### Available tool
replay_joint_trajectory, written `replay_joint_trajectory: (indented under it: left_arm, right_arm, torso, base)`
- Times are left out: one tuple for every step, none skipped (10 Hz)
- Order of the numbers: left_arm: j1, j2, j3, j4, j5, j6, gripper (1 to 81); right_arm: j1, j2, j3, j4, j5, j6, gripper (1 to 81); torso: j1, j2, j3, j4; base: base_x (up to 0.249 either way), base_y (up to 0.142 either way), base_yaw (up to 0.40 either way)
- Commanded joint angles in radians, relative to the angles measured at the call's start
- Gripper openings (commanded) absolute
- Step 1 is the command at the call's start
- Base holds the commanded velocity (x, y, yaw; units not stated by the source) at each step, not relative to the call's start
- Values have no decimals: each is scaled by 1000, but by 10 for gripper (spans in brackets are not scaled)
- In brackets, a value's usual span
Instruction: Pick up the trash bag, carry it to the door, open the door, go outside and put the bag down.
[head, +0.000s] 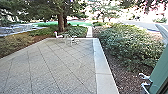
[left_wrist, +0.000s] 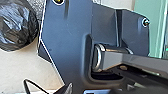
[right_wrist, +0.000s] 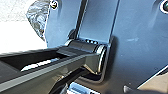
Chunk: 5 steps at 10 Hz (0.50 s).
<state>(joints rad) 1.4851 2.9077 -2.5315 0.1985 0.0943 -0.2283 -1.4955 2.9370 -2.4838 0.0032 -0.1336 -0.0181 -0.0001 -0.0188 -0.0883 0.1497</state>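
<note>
Bulging out past the robot's dark plate (left_wrist: 67, 37), the black trash bag (left_wrist: 18, 27) shows against pale paving (left_wrist: 15, 65) in the left wrist view. Whether it touches the left gripper or the right gripper, I cannot tell, nor how far open either is or what it holds. Ahead lies a tiled patio (head: 62, 67), with shrubs (head: 130, 45) and a green panel (head: 161, 67) to the right.

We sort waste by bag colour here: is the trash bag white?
No, in the left wrist view the trash bag is black, with a shiny, crinkled surface.
</note>
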Motion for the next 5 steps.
replay_joint_trajectory:
  left_arm:
    - [-13, 21, -21, 45, -10, 14, 811]
    - [2, 36, -30, 58, -10, 29, 811]
    - [5, 58, -64, 58, -10, 29, 811]
    - [7, 82, -110, 56, -10, 27, 811]
    - [7, 104, -148, 48, -10, 27, 811]
  right_arm:
    - [42, 55, -88, -2, -67, -5, 811]
    - [42, 78, -128, -2, -67, -5, 811]
    - [45, 96, -159, 0, -67, -2, 811]
    - [43, 104, -170, 0, -67, -2, 811]
    - [45, 104, -168, 0, -67, -5, 811]
  torso:
    - [0, 0, 0, 0]
    - [0, 0, -3, 0]
    - [0, -1, -4, 0]
    - [0, -1, -3, 0]
    - [0, -1, -3, 0]
  base:
    - [0, 0, 0]
    - [0, 0, 0]
    - [0, 0, 0]
    - [0, 0, 0]
    - [0, 0, 0]
